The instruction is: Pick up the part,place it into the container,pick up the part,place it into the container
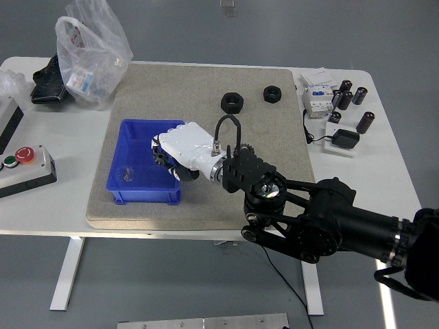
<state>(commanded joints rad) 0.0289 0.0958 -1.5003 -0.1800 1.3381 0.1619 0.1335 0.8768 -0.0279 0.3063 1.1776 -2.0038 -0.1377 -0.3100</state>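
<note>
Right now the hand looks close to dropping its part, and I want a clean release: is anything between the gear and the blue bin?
Nothing visible. The right hand holds the gear over the blue bin's open right side.

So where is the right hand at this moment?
In the head view, the right hand is left of centre, over the right side of the blue container, fingers closed on a dark gear.

One hand [180,152], white, is in view. Under it sits one blue bin [140,164]. Just right of the hand lies one gear [245,150]. Farther up and right lie two black nuts [232,103], and well right of them several black cylinders [364,122] and one white module [317,98]. Far up-left of the hand: one plastic bag [92,51]. Far left: one button box [24,166].
</note>
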